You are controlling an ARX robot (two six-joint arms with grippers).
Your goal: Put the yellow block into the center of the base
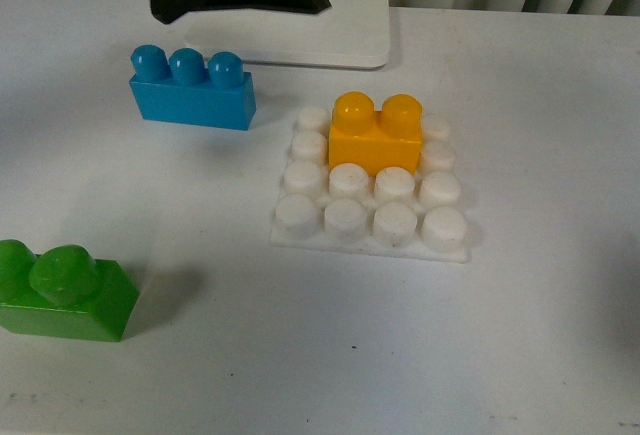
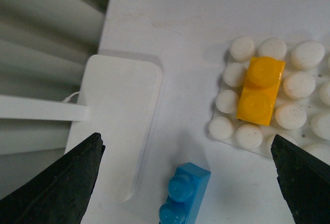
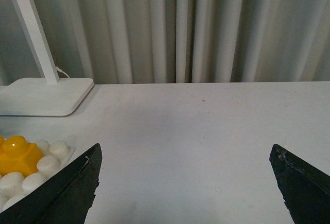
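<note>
Jaws wide; white table [image 1: 520, 335], curtains [image 3: 206, 28].

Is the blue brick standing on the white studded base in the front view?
No. The blue brick stands on the bare table beside the base; only the yellow block sits on it.

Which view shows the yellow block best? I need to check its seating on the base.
The front view: the whole yellow block sits among the base's studs, side face visible. The left wrist view shows it complete from above. The right wrist view catches only part of it at the frame edge.
</note>
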